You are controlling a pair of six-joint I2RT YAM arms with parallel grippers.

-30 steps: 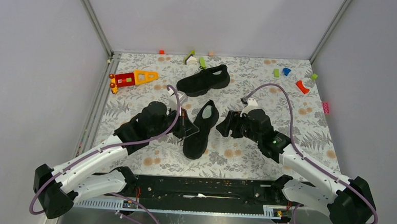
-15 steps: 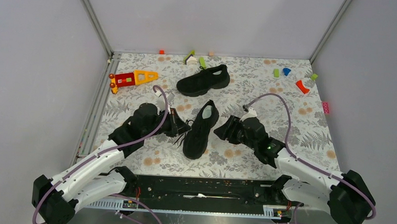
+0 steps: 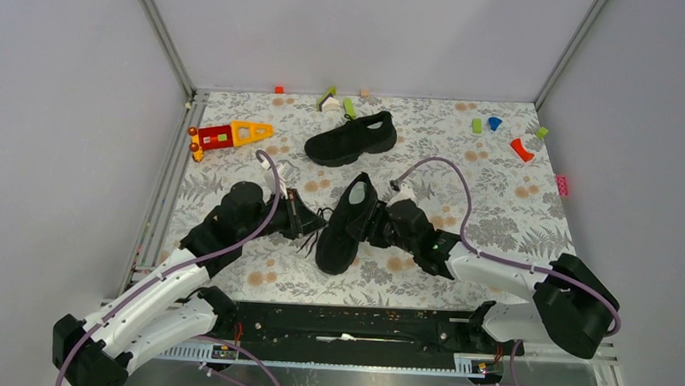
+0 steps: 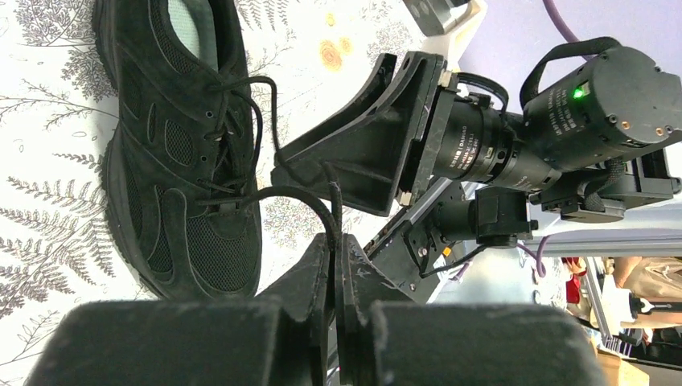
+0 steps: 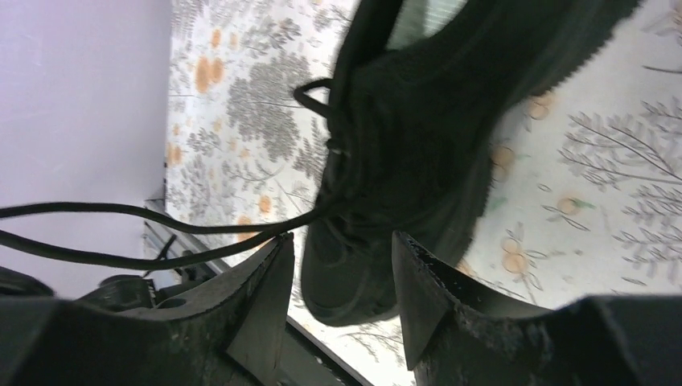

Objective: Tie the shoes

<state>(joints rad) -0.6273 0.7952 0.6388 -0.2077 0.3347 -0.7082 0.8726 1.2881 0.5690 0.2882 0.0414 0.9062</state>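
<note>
Floral-print worktop (image 3: 513, 246), top and wrist views. At centre, near shoe (image 3: 341, 228), toe toward the near edge; far shoe (image 3: 351, 138) close to the far edge, well apart. Clenched on a lace (image 4: 297, 197) of near shoe: left gripper (image 4: 336, 241). Just above that shoe, jaws parted, grasping nothing: right gripper (image 5: 342, 249).

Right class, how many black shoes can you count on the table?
2. The far shoe lies toward the back, centre; the near shoe lies mid-table. None seems hidden.
</note>
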